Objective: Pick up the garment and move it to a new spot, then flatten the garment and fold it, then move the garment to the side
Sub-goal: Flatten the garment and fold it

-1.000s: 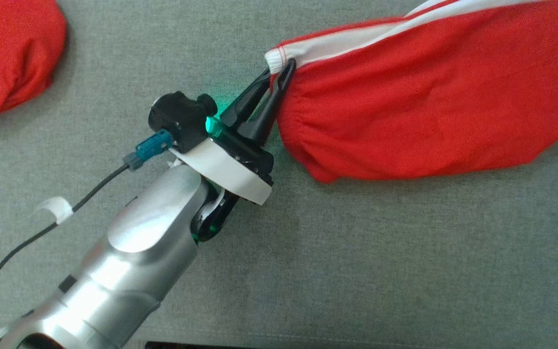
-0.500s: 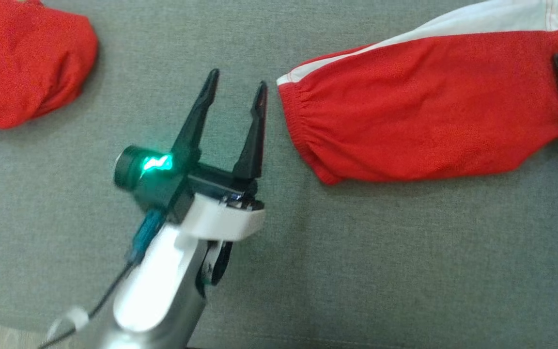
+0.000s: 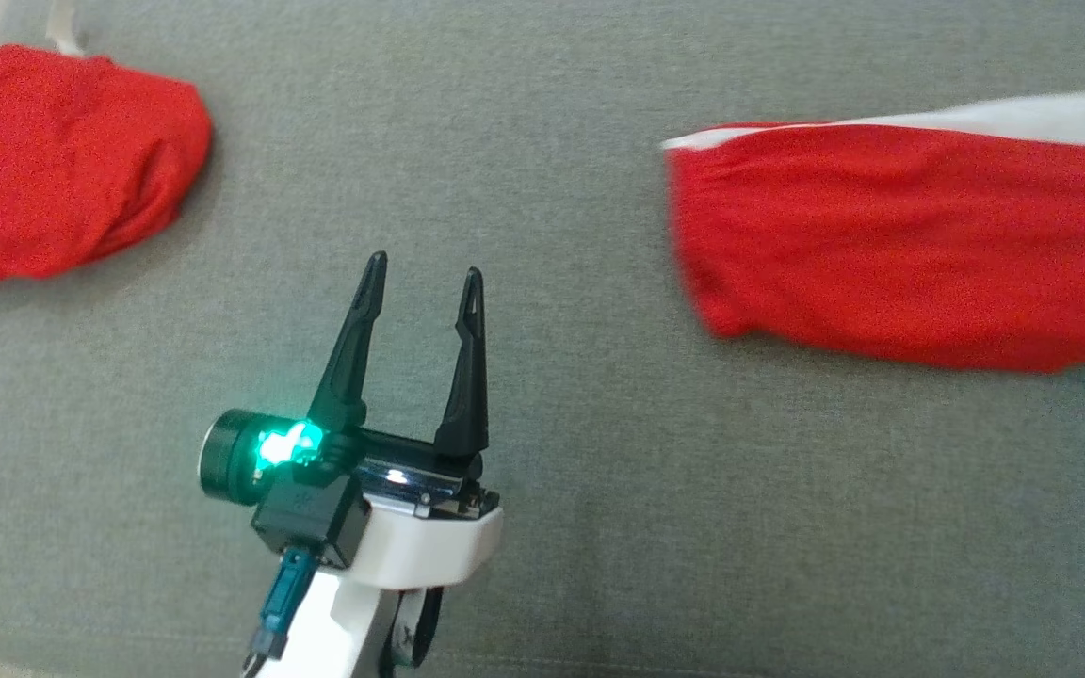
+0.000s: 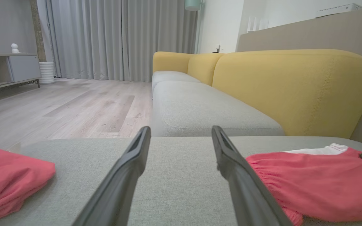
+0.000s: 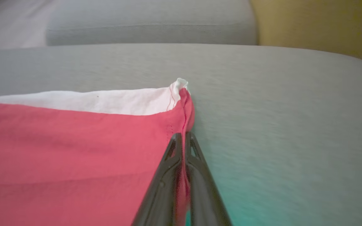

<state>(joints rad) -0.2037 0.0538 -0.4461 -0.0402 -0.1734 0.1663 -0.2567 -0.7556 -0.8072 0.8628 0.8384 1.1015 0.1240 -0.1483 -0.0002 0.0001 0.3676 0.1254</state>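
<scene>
The right hand [image 5: 182, 135] pinches the hem of the red jersey [image 3: 900, 254], the left hand [image 3: 426, 266] spread and empty; likely the move-aside step, calling for a low, steady drag.

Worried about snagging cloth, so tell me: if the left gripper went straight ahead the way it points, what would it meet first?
Probably nothing soon: the open left gripper points over bare grey cushion, between the red bundle and the garment. Height above the cushion is unclear.
</scene>
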